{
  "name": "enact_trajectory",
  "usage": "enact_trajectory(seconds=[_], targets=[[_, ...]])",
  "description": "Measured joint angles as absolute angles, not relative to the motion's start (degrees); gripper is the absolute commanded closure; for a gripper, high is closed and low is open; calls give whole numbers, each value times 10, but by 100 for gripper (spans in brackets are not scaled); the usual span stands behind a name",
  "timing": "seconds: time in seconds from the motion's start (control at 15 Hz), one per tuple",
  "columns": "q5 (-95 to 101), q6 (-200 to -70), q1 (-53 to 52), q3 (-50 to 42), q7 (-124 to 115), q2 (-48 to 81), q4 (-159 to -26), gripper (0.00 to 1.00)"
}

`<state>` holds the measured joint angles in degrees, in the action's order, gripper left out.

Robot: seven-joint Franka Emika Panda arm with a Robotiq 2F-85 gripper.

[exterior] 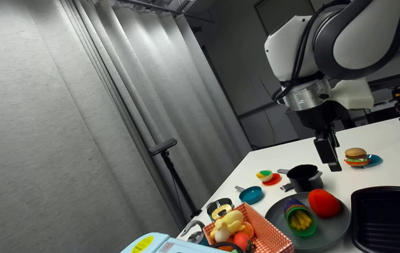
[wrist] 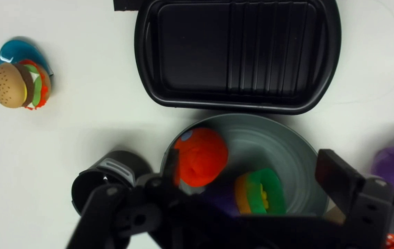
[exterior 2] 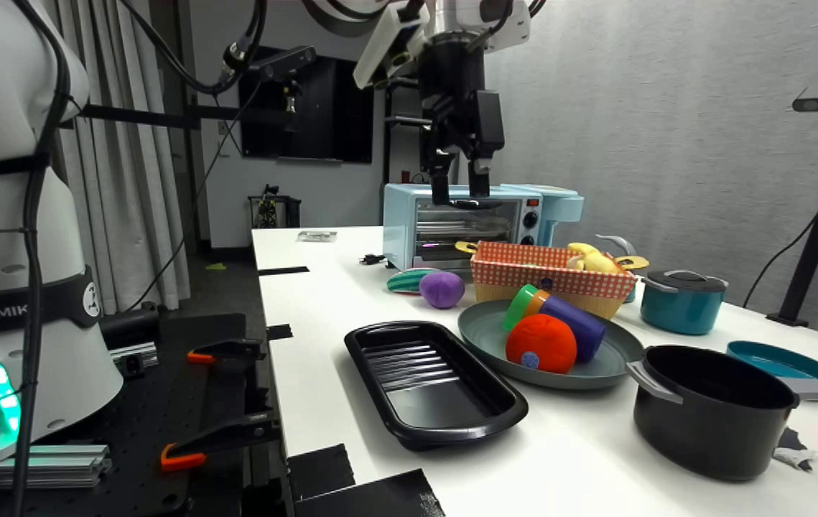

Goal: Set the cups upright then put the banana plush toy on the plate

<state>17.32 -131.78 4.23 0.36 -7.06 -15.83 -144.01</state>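
A stack of cups (exterior 2: 575, 323), purple, orange and green, lies on its side on the large grey plate (exterior 2: 486, 329). Yellow fries show inside its green mouth (wrist: 274, 193) in the wrist view. Beside it on that plate rests a red round plush (exterior 2: 541, 343). The yellow banana plush toy (exterior 2: 592, 260) lies on top of the things in the checked basket (exterior: 270, 232). A small red plate (exterior: 274, 180) sits farther off, partly under a cream bowl. High above the table, my gripper (exterior 2: 459, 192) stands open, its fingers far apart with nothing between them.
A black tray (exterior 2: 437, 388) borders the grey plate, and a black pot (exterior 2: 710, 424) stands near it. A burger toy (wrist: 10, 84) leans on a blue piece. Behind the basket is a light blue toy oven (exterior 2: 462, 222); a purple plush (exterior 2: 442, 289) lies in front.
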Motion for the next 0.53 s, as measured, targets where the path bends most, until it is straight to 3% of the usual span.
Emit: enact_trajectory(seconds=[0.53], targets=[[245, -1338, 42, 10, -114, -70, -1393, 0]])
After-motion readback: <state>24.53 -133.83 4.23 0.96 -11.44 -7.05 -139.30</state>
